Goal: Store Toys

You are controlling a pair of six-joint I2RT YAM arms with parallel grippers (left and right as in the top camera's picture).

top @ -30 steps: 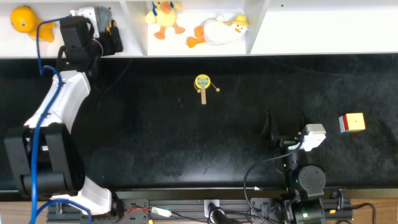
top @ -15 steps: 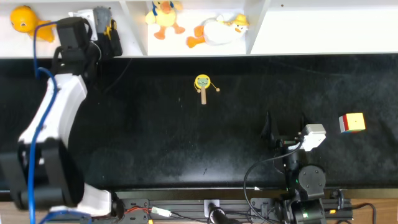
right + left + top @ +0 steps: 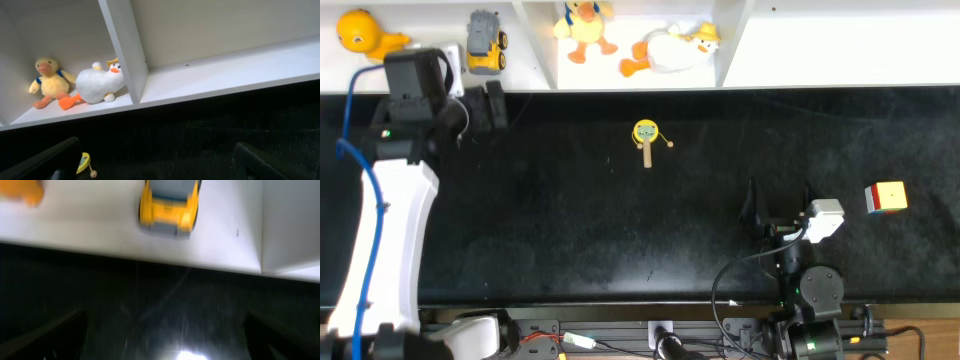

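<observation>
Looking down from above and finding the toy truck, yellow and grey, standing in the far-left compartment of the white shelf, right of an orange-yellow duck toy and apart from it. Holding the left gripper over the black table just on the near side of that compartment's edge, spread wide and gripping nothing. Getting closer detail from the left wrist view: the toy truck turning one yellow end toward the shelf's near edge, the orange-yellow duck toy blurring at the frame's corner, and the dark fingers standing far apart with bare table between them. Keeping the right gripper at the near right of the table, also opened wide and empty. Seeing the middle compartment at a slant through the right wrist view: a yellow plush duck sitting upright and a white plush duck lying just to its right, close against the divider. Spotting a yellow rattle drum lying on the table just near of the middle compartment, handle pointing near. Noting from above a multicoloured cube at the table's right, beyond the right gripper and apart from it.
</observation>
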